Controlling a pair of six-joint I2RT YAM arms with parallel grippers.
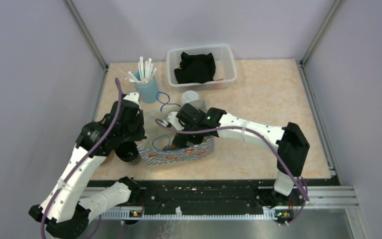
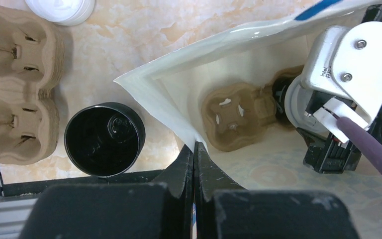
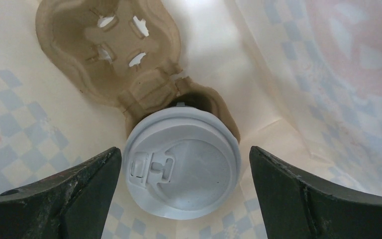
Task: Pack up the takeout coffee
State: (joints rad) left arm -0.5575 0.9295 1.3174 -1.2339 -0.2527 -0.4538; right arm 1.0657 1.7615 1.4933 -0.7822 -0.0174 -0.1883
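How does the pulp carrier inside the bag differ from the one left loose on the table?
The bagged carrier holds a lidded cup in one pocket; the loose carrier has both pockets empty. The first lies inside the bag, the second on bare tabletop beside a black cup. The loose one looks stacked, several deep. Both are brown pulp with two pockets.

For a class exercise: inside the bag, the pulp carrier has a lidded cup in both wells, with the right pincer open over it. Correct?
No. The pulp carrier in the bag has a lidded cup in only one well; the other is empty, as the right wrist view shows. The right pincer is open over it.
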